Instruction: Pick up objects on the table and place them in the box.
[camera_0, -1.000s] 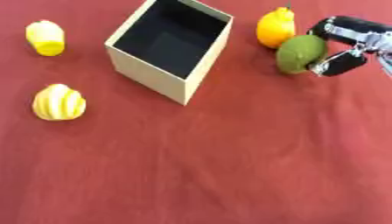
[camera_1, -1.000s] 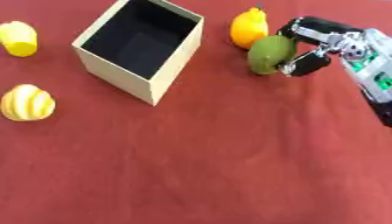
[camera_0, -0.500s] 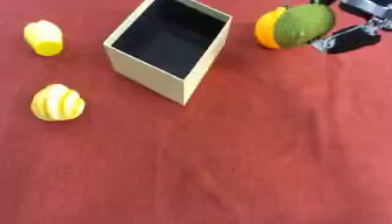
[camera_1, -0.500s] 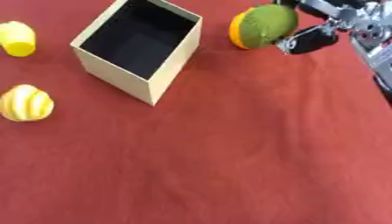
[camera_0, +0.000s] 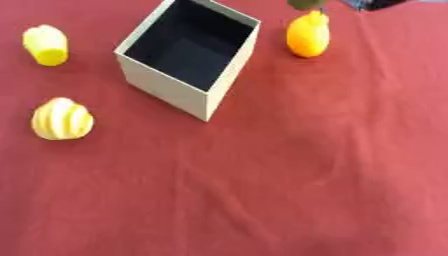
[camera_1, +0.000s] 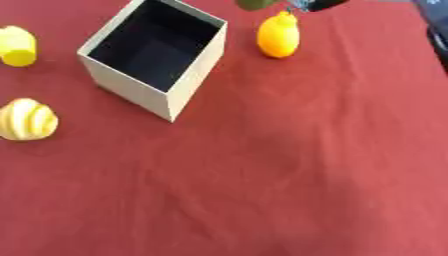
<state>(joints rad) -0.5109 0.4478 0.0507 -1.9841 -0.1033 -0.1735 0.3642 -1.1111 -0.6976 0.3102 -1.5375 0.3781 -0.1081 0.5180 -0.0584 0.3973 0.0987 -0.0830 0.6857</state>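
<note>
Green fruit (camera_1: 256, 4) now higher, near top edge

red tablecloth (camera_0: 332, 165), beige box (camera_0: 171, 92) black inside, orange fruit (camera_0: 308, 36)

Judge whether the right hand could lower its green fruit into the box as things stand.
Probably yes: the box stands open and looks empty, and the right hand carries the green fruit above the table's far edge, with nothing between them.

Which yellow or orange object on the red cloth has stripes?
The pale yellow striped croissant at the left, below the plain yellow fruit. The orange fruit right of the box is plain too.
</note>
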